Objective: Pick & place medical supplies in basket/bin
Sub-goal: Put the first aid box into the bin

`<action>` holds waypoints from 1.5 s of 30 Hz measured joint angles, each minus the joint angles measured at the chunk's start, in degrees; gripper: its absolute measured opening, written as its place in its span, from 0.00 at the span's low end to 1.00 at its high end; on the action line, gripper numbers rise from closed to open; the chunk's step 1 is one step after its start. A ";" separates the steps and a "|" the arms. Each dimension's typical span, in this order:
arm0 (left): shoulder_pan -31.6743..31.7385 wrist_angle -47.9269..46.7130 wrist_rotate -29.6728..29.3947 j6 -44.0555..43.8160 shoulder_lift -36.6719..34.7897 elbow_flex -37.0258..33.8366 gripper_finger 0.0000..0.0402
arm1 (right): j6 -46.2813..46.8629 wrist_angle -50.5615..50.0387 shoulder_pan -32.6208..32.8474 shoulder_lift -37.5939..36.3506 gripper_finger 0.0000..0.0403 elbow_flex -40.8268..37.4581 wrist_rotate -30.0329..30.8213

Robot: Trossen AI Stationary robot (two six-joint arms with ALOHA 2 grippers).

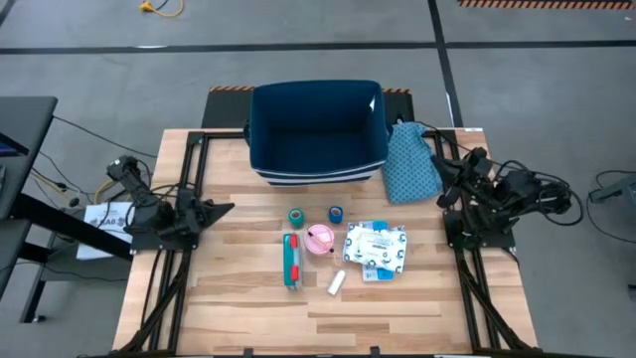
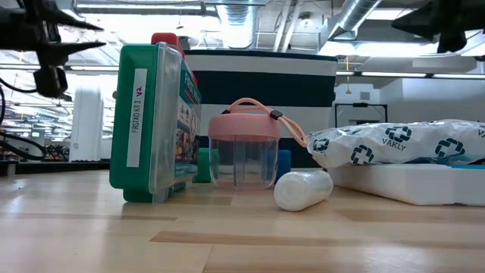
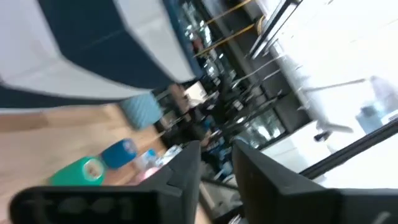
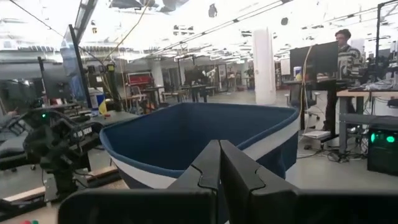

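Observation:
The dark navy basket (image 1: 316, 134) stands at the table's far middle; it also fills the right wrist view (image 4: 205, 134). In front of it lie a teal tape roll (image 1: 297, 216), a blue tape roll (image 1: 336, 214), a red-teal long pack (image 1: 291, 260), a pink round container (image 1: 320, 239), white-blue printed packets (image 1: 376, 249) and a small white tube (image 1: 336, 282). My left gripper (image 1: 227, 208) hovers at the table's left, its fingers a little apart (image 3: 216, 163). My right gripper (image 1: 440, 169) hovers at the right by the cloth, shut (image 4: 219, 163). Neither touches anything.
A teal dotted cloth (image 1: 409, 164) lies against the basket's right side. In the low view the long pack (image 2: 155, 121) stands on its edge, with the pink container (image 2: 244, 152) and tube (image 2: 303, 188) beside it. Bare wood lies along the table's near edge.

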 joint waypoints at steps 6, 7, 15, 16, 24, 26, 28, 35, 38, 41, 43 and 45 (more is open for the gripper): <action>4.26 16.76 8.35 15.97 1.65 0.15 0.30 | -0.10 -1.05 0.80 5.53 0.00 2.21 -3.15; 4.88 19.55 10.05 18.67 2.26 0.17 0.30 | -0.02 -2.80 0.95 7.37 0.00 3.32 -3.20; 8.40 23.44 19.80 28.25 5.44 4.81 0.30 | 2.43 -22.21 1.40 24.36 0.00 17.40 -3.36; 8.58 22.37 20.51 28.79 5.92 5.97 0.30 | 2.70 -24.34 1.40 26.14 0.00 19.40 -3.34; 9.16 10.57 26.04 32.57 13.94 19.52 0.30 | 3.04 -36.91 0.68 34.55 0.00 33.74 -4.77; 9.16 3.27 25.61 32.86 17.26 24.40 0.30 | 3.04 -39.28 0.12 35.25 0.00 36.07 -4.74; 9.16 -5.15 24.44 32.84 21.20 29.89 0.30 | 3.04 -41.89 -0.51 35.41 0.00 37.65 -5.51; 9.16 -30.40 19.33 34.03 37.10 50.60 0.30 | 4.02 -43.01 -2.18 35.28 0.00 38.66 -10.34; 9.66 -38.86 18.83 34.54 43.47 58.90 0.30 | 5.02 -43.30 -2.38 35.50 0.00 38.66 -11.30; 10.72 -46.51 19.16 35.96 49.68 66.31 0.30 | 5.05 -43.33 -2.38 36.24 0.00 38.66 -12.14; 11.56 -52.35 19.56 36.02 53.74 71.27 0.30 | 5.05 -43.35 -2.38 36.65 0.00 38.65 -12.22; 12.57 -58.22 19.64 34.98 57.52 76.19 0.31 | 5.06 -43.34 -2.38 36.88 0.00 38.63 -12.21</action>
